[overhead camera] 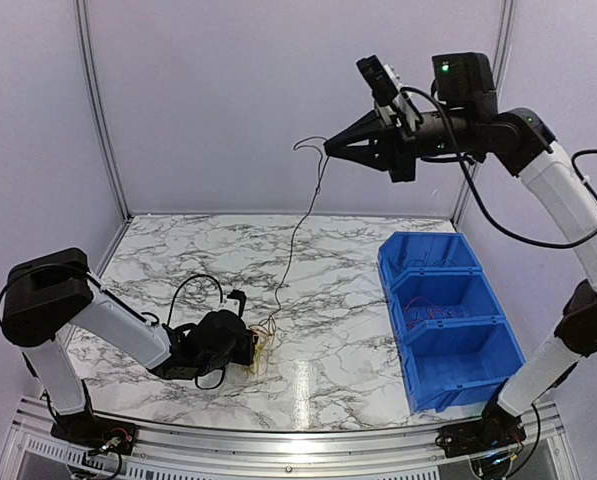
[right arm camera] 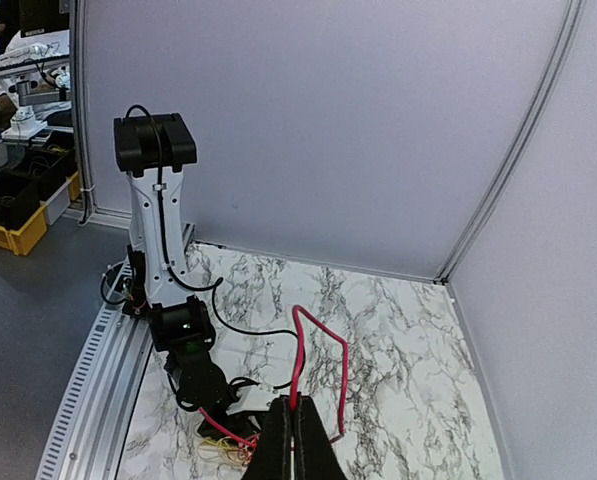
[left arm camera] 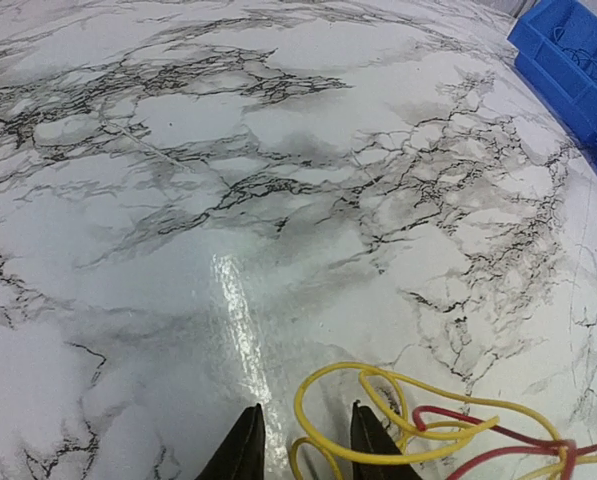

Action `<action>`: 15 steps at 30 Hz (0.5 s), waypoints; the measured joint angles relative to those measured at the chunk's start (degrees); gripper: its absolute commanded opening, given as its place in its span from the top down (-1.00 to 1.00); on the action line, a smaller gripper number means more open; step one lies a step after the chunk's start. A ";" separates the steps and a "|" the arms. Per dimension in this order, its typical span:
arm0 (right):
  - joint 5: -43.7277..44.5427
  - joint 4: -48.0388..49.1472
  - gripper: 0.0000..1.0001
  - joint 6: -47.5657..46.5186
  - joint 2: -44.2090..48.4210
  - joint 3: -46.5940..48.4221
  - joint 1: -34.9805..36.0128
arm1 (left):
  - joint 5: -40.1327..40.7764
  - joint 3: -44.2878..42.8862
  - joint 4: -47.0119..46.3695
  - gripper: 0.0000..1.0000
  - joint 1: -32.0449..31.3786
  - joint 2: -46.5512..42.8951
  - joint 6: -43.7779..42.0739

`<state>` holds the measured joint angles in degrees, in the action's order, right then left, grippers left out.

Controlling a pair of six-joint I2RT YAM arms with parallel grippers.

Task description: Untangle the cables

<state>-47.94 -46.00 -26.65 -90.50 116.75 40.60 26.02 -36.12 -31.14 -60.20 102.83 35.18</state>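
The right gripper (overhead camera: pixel 328 148) is hanging high above the far half of the marble-patterned table (overhead camera: pixel 178 260), its fingers pressed together and pinching a red cable (right arm camera: pixel 300 350). In the right wrist view this cable is rising from the fingertips, arching over in a narrow loop and dropping again beside the closed right gripper (right arm camera: pixel 293 405). From overhead, a single thin strand (overhead camera: pixel 293 240) is running from those fingertips down to the cables (overhead camera: pixel 265 347), which are lying in a small bundle near the table's near edge, somewhat left of its middle. The left gripper (overhead camera: pixel 253 345) is sitting low at that bundle, just on its left side. In the left wrist view its two dark fingers are standing apart, with a loop of yellow cable (left arm camera: pixel 378 385) lying on the table around the right-hand finger (left arm camera: pixel 373 445) and one side of that loop passing through the gap; nothing is being pinched. Red strands (left arm camera: pixel 498 435) are crossing the yellow loop just to the right. A row of blue bins (overhead camera: pixel 458 385) is standing along the right edge of the table, well apart from the bundle.
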 measured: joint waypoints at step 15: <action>-0.74 -1.29 1.00 -0.20 6.93 0.57 -8.52 | 2.78 8.83 0.52 0.38 0.02 -7.58 0.90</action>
<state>-48.69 -47.29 -26.85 -83.57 117.32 32.08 28.80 -27.29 -30.61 -60.18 95.24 36.07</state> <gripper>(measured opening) 0.016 0.310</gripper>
